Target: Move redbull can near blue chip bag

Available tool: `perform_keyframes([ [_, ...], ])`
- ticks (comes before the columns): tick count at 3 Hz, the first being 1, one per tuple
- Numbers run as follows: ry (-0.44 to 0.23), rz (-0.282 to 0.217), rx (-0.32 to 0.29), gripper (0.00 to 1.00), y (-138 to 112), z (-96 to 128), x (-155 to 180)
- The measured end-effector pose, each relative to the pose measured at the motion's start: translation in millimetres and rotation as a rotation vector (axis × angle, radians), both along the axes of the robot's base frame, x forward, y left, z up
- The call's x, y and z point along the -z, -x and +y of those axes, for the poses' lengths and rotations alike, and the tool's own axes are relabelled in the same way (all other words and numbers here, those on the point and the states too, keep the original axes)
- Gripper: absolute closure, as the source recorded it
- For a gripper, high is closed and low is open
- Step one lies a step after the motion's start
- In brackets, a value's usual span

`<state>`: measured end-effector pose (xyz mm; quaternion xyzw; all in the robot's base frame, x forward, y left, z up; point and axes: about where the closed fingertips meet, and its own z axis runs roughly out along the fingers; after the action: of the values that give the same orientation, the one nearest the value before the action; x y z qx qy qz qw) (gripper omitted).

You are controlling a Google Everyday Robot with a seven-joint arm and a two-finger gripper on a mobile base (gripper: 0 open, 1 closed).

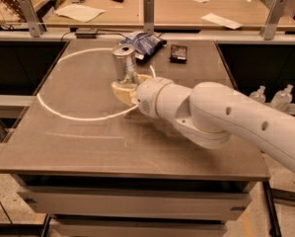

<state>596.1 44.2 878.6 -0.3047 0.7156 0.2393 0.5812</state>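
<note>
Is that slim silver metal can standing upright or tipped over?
Upright: the slim silver metal can shows its round top facing up, sides vertical, with the gripper shut around its base.

Warm, even overhead light; the arm (226, 115) casts a soft shadow on the tabletop (83, 144). The can (123, 63) glints at its top, clasped by the gripper (126, 87) mid-tabletop, towards the back.

Lab workbenches (137, 15); claw (130, 85) around redbull can (123, 62).
</note>
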Motion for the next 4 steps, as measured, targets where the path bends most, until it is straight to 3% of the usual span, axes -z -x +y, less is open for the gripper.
perform_keyframes([
  [1,0.008,-0.013,0.052,1.00,-10.1,-7.7,-2.3],
  [2,0.008,-0.013,0.052,1.00,-10.1,-7.6,-2.3],
  [3,-0.008,-0.027,0.111,1.00,-27.8,-9.3,-2.7],
  [4,-0.009,-0.057,0.216,1.00,-64.2,-22.5,-7.5],
])
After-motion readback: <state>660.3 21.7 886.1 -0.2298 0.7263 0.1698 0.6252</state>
